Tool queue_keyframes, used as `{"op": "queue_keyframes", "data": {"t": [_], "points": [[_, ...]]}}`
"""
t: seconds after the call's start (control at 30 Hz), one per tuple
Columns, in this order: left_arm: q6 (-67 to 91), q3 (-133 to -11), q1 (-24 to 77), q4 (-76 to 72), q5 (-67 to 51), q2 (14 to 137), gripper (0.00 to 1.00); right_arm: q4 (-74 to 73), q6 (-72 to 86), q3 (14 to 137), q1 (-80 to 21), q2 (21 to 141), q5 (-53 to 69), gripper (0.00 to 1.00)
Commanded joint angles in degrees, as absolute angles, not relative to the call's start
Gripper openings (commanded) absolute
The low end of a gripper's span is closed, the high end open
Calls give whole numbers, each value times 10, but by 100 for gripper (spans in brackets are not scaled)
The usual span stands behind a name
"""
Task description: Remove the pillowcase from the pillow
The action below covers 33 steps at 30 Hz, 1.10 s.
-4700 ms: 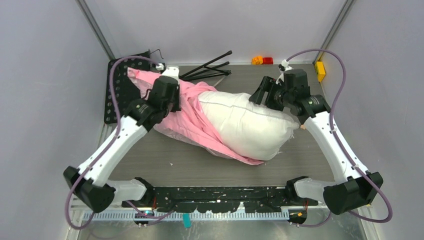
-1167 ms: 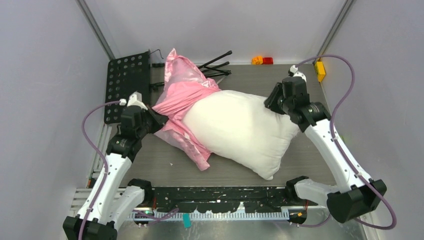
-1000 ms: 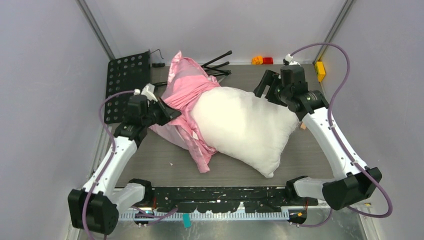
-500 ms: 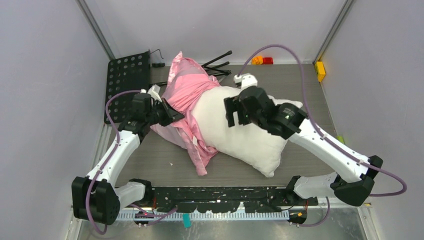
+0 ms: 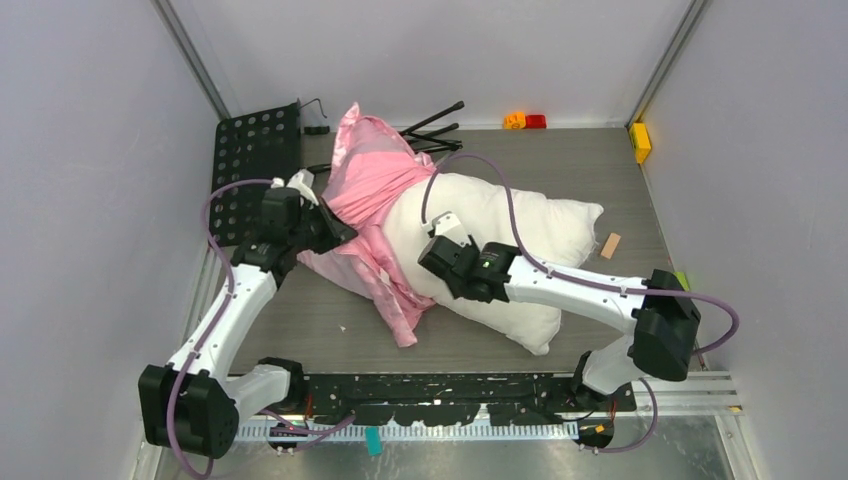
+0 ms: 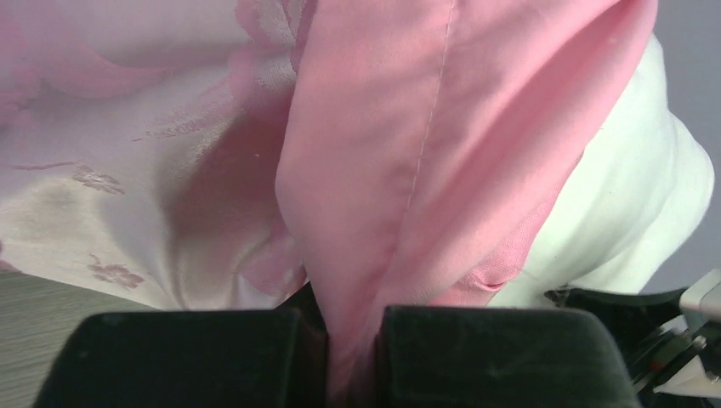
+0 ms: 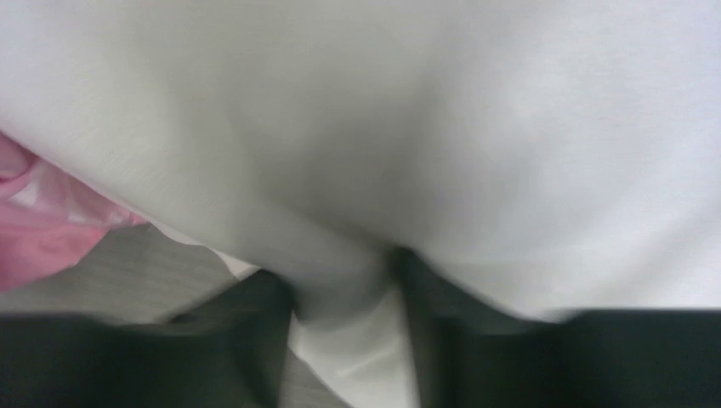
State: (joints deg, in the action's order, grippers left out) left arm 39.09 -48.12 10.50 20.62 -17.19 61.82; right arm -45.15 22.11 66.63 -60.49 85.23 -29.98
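Note:
The white pillow (image 5: 520, 235) lies across the middle of the table, its left end still inside the bunched pink pillowcase (image 5: 368, 190). My left gripper (image 5: 335, 228) is at the pillowcase's left side, shut on a fold of pink fabric (image 6: 400, 187) that runs down between its pads (image 6: 353, 319). My right gripper (image 5: 440, 262) rests on the pillow's near-left part, close to the pink hem. In the right wrist view a bulge of white pillow (image 7: 442, 127) fills the narrow gap of that gripper (image 7: 344, 293), and pink cloth (image 7: 42, 221) shows at the left.
A black perforated plate (image 5: 250, 160) lies at the back left. Black tripod legs (image 5: 432, 135) lie behind the pillowcase. Small orange and red blocks (image 5: 525, 121) and a yellow block (image 5: 640, 142) sit along the back edge. A small tan piece (image 5: 610, 245) lies right of the pillow.
My right arm has swung from the pillow's far right corner to its near-left side, and its jaws are closing on pillow fabric. The left gripper has kept hold of the pillowcase, moving down and turning.

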Motion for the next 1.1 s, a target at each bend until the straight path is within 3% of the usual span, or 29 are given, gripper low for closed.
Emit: {"op": "queue_keyframes", "data": {"t": [0.0, 0.03, 0.07, 0.23, 0.3, 0.4, 0.47, 0.57, 0.67, 0.8, 0.97, 1.07], "points": [[365, -522, 100, 264, -52, 596, 0, -451, 274, 632, -568, 856, -431, 15], [374, -519, 100, 269, -17, 586, 0, -446, 282, 620, -557, 836, -447, 2], [384, -507, 97, 263, 18, 572, 0, -437, 286, 607, -542, 808, -449, 1], [393, -498, 85, 261, 75, 545, 0, -378, 260, 537, -460, 644, -386, 0], [392, -511, 86, 265, 37, 554, 2, -361, 251, 524, -454, 613, -351, 0], [403, -539, 126, 250, -65, 586, 43, -354, 257, 529, -454, 625, -293, 0], [380, -603, 241, 313, -6, 618, 66, -352, 263, 540, -454, 654, -273, 0], [356, -694, 406, 385, 195, 650, 82, -343, 268, 553, -455, 689, -249, 0], [371, -760, 500, 432, 313, 670, 97, -322, 275, 554, -456, 694, -228, 0], [404, -801, 590, 462, 407, 706, 100, -306, 284, 545, -456, 694, -227, 0], [467, -785, 692, 418, 441, 767, 100, -290, 291, 536, -456, 686, -223, 0], [483, -766, 698, 400, 431, 813, 100, -287, 295, 534, -455, 677, -217, 0]]}}
